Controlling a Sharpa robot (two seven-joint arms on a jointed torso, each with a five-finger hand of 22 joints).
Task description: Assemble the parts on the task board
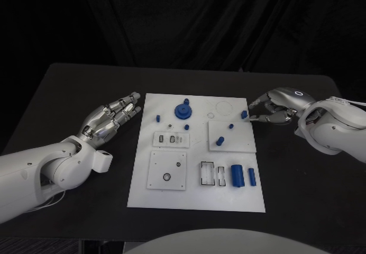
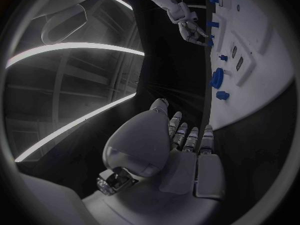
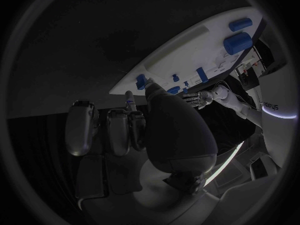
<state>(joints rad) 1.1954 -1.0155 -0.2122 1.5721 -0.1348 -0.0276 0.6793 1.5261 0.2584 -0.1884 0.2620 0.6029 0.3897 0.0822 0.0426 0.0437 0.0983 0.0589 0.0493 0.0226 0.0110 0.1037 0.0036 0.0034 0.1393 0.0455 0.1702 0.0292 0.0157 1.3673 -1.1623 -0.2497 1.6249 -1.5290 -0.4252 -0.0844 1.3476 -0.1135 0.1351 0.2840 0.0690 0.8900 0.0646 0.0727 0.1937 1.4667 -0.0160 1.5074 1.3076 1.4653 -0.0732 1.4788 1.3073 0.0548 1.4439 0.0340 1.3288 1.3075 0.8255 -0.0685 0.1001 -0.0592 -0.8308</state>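
On the black table (image 1: 76, 95), at its centre, the white task board (image 1: 194, 198) is laid flat. Blue parts are spread over it: a gear-like disc w/ knob (image 1: 184, 110) near the far edge, a small peg (image 1: 158, 118) to its left, another small peg (image 1: 186, 126) just below the disc, a peg (image 1: 219, 141) on the raised white square (image 1: 236, 143) at mid-right, and two cylinders side by side near the front right, the thicker one (image 1: 237, 175) beside the thinner one (image 1: 252, 177).

Left hand (image 1: 112, 118) is seen just off the board's left edge, palm open, fingers stretched out and close together, nothing held; fingertips lie near the board's far-left corner, not touching it as far as can be told.

Right hand (image 1: 273, 109) is placed at the board's far-right edge, fingers curled inward. A small blue part (image 1: 244, 114) is seen at its fingertips on the board's edge; whether it is pinched or only touched cannot be told. Right wrist view: fingers reach toward the board's rim beside a blue piece (image 3: 141, 81), contact unclear.
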